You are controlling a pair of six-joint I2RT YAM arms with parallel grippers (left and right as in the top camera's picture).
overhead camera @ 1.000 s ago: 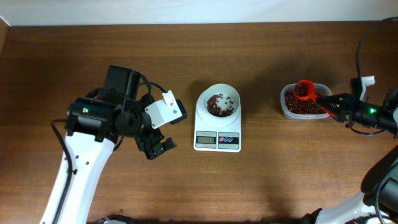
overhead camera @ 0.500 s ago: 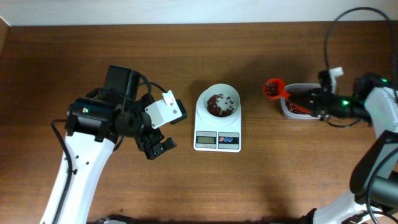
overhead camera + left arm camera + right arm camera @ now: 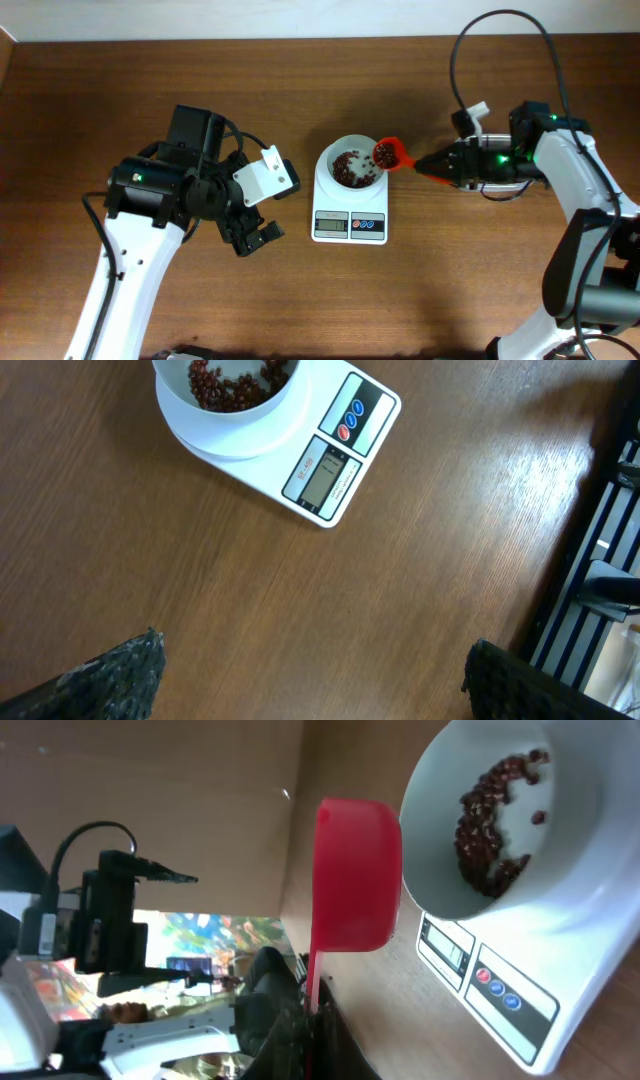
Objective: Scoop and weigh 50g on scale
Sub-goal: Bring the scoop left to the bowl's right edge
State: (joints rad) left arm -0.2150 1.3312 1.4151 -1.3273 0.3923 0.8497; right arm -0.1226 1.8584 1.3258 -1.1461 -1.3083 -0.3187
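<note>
**Right gripper (image 3: 432, 168) holds a loaded red scoop (image 3: 387, 153) at the bowl's far-right rim**

The right gripper's jaws are together, clamped on the handle of the red scoop. The scoop's cup carries a small load of dark reddish-brown beans (image 3: 348, 170). More of them lie in the white bowl (image 3: 368, 146), which sits on the far part of the scale (image 3: 350, 228) in the middle of the table (image 3: 450, 290).

The scoop's long axis runs left to right, with the handle on the right in the jaws and the cup at the left end. From overhead the cup overlaps the bowl's far-right rim. The right wrist view shows the cup just beside that rim and not yet tipped. The bowl's middle lies to the left of the cup and slightly nearer.

The next move is probably a short reach to the left, then a roll about the handle's axis, so that the beans fall inside the rim and not on the scale's platform.

The right arm is clearly the nearer one. The left gripper (image 3: 255, 237) hangs well apart to the left of the scale, its fingers spread wide and holding nothing. The display (image 3: 331, 226) is too small to read.
</note>
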